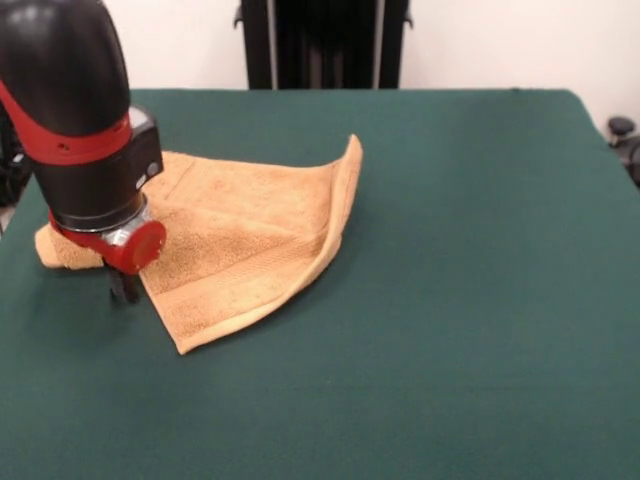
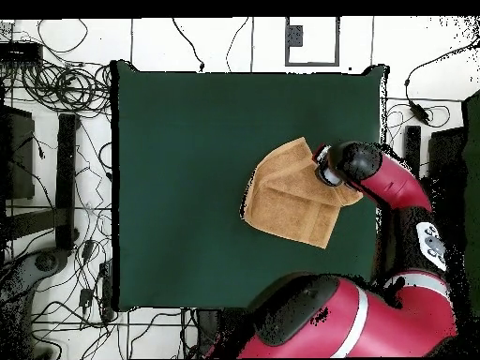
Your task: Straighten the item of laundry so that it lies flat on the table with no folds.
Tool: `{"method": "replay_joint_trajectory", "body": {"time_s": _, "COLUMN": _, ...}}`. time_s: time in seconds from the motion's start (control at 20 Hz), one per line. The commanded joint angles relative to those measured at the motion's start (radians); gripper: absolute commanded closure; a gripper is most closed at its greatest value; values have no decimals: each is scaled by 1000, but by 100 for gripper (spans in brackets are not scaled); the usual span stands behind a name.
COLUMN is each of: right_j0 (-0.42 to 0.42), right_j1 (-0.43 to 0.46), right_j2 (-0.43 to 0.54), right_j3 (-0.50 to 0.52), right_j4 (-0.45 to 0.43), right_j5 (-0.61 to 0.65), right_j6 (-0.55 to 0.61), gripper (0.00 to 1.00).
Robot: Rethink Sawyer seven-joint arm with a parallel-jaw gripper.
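Note:
The golden-tan towel (image 1: 240, 240) lies on the left part of the green table (image 1: 450, 300). Its right edge is folded over and stands up in a raised ridge, and a border band runs along its near edge. My gripper (image 1: 122, 290) is down at the towel's left side, close to the table; the arm's wrist hides part of the cloth there. A bunched bit of towel shows to the left of the wrist. In the overhead view the towel (image 2: 286, 197) lies on the right part of the table (image 2: 187, 169), with the gripper (image 2: 325, 171) at its right corner.
The black pedestal (image 1: 325, 45) stands behind the table's far edge. A dark fitting (image 1: 625, 135) sits off the table's right side. In the overhead view the robot's red base (image 2: 347, 319) is below the table and cables (image 2: 56, 94) lie on the floor.

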Motion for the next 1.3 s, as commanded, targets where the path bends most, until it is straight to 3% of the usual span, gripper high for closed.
{"method": "replay_joint_trajectory", "body": {"time_s": 0.05, "right_j0": 64, "right_j1": -5, "right_j2": 34, "right_j3": 41, "right_j4": -147, "right_j5": -316, "right_j6": 62, "gripper": 100}}
{"method": "replay_joint_trajectory", "body": {"time_s": 0.4, "right_j0": 45, "right_j1": -58, "right_j2": 92, "right_j3": 107, "right_j4": -120, "right_j5": -205, "right_j6": 104, "gripper": 100}}
{"method": "replay_joint_trajectory", "body": {"time_s": 0.9, "right_j0": 0, "right_j1": -78, "right_j2": 167, "right_j3": 156, "right_j4": -101, "right_j5": -183, "right_j6": 69, "gripper": 100}}
{"method": "replay_joint_trajectory", "body": {"time_s": 1.3, "right_j0": 16, "right_j1": -95, "right_j2": 190, "right_j3": 215, "right_j4": -59, "right_j5": -181, "right_j6": 156, "gripper": 100}}
